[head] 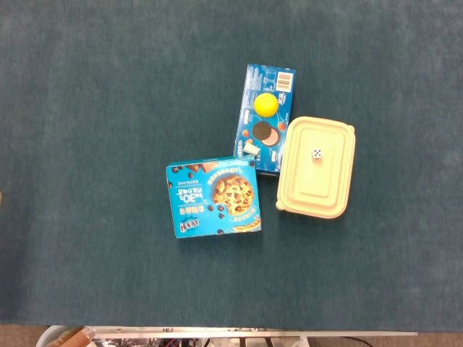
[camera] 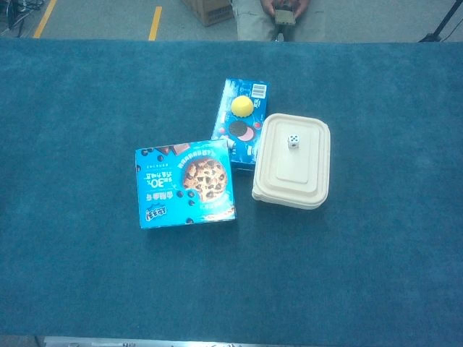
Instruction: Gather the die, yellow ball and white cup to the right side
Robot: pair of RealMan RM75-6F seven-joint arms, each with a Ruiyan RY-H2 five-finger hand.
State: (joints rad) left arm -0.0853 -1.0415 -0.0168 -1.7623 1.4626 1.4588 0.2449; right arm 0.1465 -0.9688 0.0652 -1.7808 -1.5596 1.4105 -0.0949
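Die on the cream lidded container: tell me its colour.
White die with dark blue-looking pips, clearest in the head view.

We see neither hand in the head or chest view. A small white object (head: 251, 147) lies on the Oreo box (head: 269, 78) near its lower corner, too small to identify. The die (camera: 293, 142) shows dots too tiny to count. At the chest view's top edge, a seated person (camera: 253, 16) is cut off, only legs and hands showing.
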